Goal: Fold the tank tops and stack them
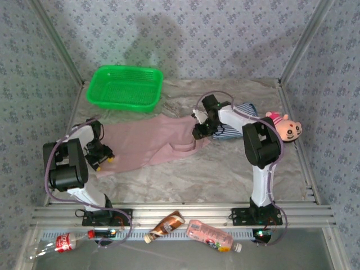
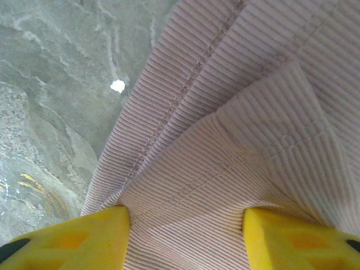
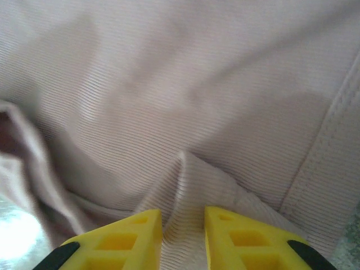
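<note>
left jaws: wide, astride pink tank top (image 2: pixel 225 140) | right jaws: narrow, pinching its fold

White-and-black left arm (image 1: pixel 70 169) and right arm (image 1: pixel 261 149), lilac cables (image 1: pixel 45 169) looping alongside; left gripper (image 2: pixel 185 239) and right gripper (image 3: pixel 183 236) tipped with blocky yellow fingers (image 2: pixel 84 242), pocketed, black behind.

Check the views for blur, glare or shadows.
Top external: sharp, soft shadows on the back wall. Left wrist: crisp, ribbing of the pink tank top in focus. Right wrist: fabric slightly blurred, bright glare off the table at lower left.
</note>
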Action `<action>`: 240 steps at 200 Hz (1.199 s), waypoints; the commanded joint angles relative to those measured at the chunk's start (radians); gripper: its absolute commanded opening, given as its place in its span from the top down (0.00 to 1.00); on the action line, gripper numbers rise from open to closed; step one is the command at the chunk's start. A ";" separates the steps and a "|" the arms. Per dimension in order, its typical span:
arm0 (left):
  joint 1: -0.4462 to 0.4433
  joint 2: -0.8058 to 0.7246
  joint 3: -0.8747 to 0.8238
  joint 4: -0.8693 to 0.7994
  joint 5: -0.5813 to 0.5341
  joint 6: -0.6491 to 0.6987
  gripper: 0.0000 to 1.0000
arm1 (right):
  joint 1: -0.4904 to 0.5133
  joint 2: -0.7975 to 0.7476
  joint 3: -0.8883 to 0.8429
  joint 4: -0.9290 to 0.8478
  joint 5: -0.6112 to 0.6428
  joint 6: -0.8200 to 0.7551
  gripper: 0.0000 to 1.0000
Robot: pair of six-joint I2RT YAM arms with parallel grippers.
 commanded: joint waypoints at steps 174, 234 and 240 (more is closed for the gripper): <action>0.043 -0.168 0.067 -0.155 0.007 -0.008 0.42 | 0.014 -0.166 0.003 -0.097 0.136 0.026 0.64; -0.116 0.043 0.167 -0.024 0.102 0.022 0.43 | 0.149 -0.048 0.025 0.137 0.031 0.177 0.60; -0.121 0.061 0.169 -0.015 0.102 0.023 0.43 | 0.152 -0.037 0.019 0.154 0.039 0.181 0.60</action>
